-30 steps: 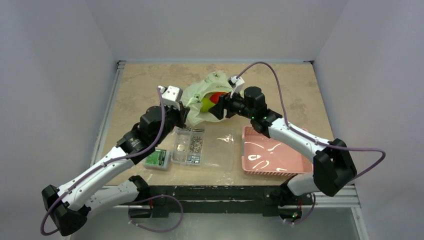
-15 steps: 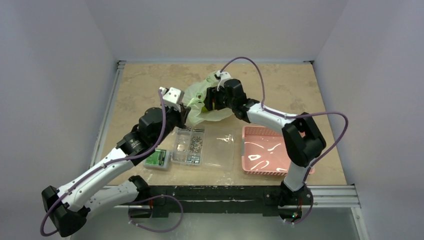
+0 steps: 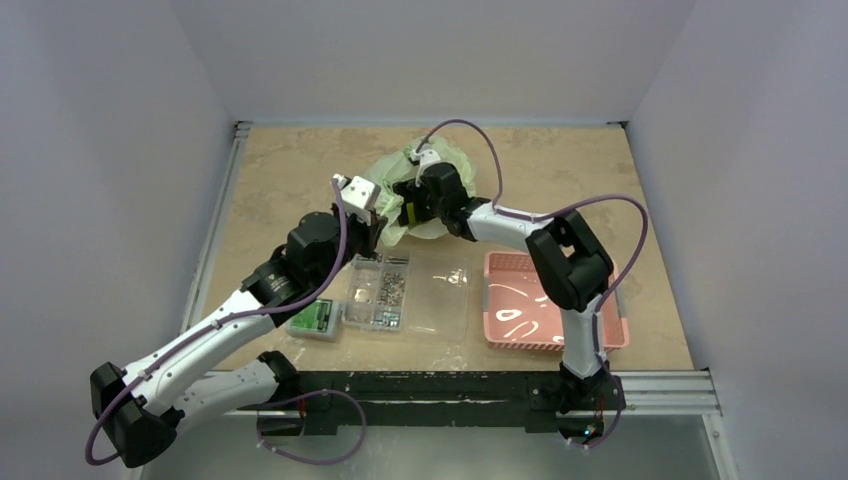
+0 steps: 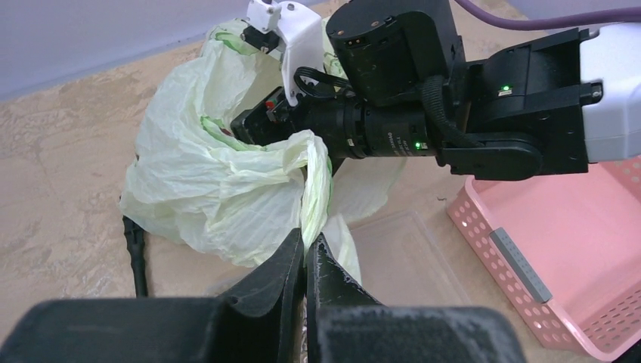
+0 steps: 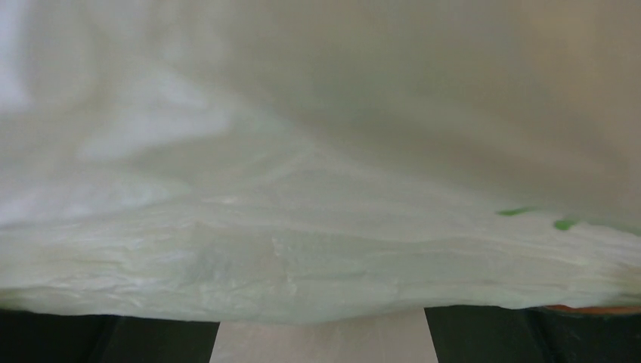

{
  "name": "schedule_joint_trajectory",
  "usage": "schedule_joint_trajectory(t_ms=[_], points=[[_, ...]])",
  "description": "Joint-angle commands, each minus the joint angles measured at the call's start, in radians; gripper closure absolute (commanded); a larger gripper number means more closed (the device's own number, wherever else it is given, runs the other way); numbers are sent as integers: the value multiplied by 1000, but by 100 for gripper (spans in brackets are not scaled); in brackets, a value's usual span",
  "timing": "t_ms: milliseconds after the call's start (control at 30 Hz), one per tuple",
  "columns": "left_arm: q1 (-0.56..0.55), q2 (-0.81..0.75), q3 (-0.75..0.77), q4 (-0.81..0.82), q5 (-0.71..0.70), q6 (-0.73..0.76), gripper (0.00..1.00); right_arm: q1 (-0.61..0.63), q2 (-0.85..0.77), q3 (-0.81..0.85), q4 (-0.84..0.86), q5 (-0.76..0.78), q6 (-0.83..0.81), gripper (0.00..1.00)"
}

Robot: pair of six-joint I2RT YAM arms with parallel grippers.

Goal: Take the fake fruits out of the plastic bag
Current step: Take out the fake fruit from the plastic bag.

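Note:
The pale yellow-green plastic bag (image 3: pixel 445 160) lies crumpled at the back middle of the table. My left gripper (image 3: pixel 379 232) is shut on a twisted strip of the bag's edge, shown pinched between the jaws in the left wrist view (image 4: pixel 306 246). My right gripper (image 3: pixel 404 207) is pushed into the bag's mouth from the right. In the right wrist view its fingers (image 5: pixel 106 340) stand wide apart, open, under the bag film (image 5: pixel 302 189). The fake fruits are almost hidden. Only a yellow sliver (image 3: pixel 407 214) and a red-orange edge (image 5: pixel 586 308) show.
A pink basket (image 3: pixel 600 330) stands at the right front, also in the left wrist view (image 4: pixel 529 272). A clear compartmented box (image 3: pixel 380 290) with its lid (image 3: pixel 440 295) open lies just in front of the bag. A small green box (image 3: pixel 313 318) sits left of it.
My right gripper has swung left and gone deeper into the bag's mouth, covering the red and yellow fruits seen there before. My left gripper has shifted slightly right, still holding the bag.

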Motion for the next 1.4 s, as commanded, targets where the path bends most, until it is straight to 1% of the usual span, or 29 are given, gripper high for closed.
schedule_joint_trajectory(t_ms=[0, 200, 300, 400, 500, 600, 667, 900, 1100, 1167, 1233, 1367], points=[[-3, -6, 31, 52, 8, 23, 100, 15, 32, 69, 33, 92, -38, 13], [-3, -4, 35, 46, -7, 36, 100, 41, 96, 123, -25, 210, -40, 15], [-3, 1, 36, 44, -21, 46, 100, 43, 118, 125, -30, 233, -33, 21], [-3, 10, 36, 44, -31, 51, 100, 45, 129, 125, -34, 236, -24, 30], [-1, 17, 36, 43, -36, 52, 100, 45, 120, 113, -26, 232, -9, 37], [-1, 22, 39, 43, -32, 46, 100, 45, 107, 109, -20, 232, 2, 49], [-1, 25, 39, 44, -26, 43, 100, 45, 91, 108, -18, 232, 11, 60], [2, 41, 50, 49, -2, 24, 100, 45, -9, 88, -24, 227, 45, 83], [6, 39, 55, 48, -2, 14, 100, 45, -124, 39, -45, 234, 105, 95], [7, 36, 54, 47, -7, 15, 100, 44, -159, 21, -51, 234, 119, 98], [7, 36, 54, 47, -7, 14, 100, 45, -194, 2, -56, 234, 133, 100], [8, 39, 56, 46, -5, 12, 100, 45, -258, -42, -61, 218, 170, 100]])
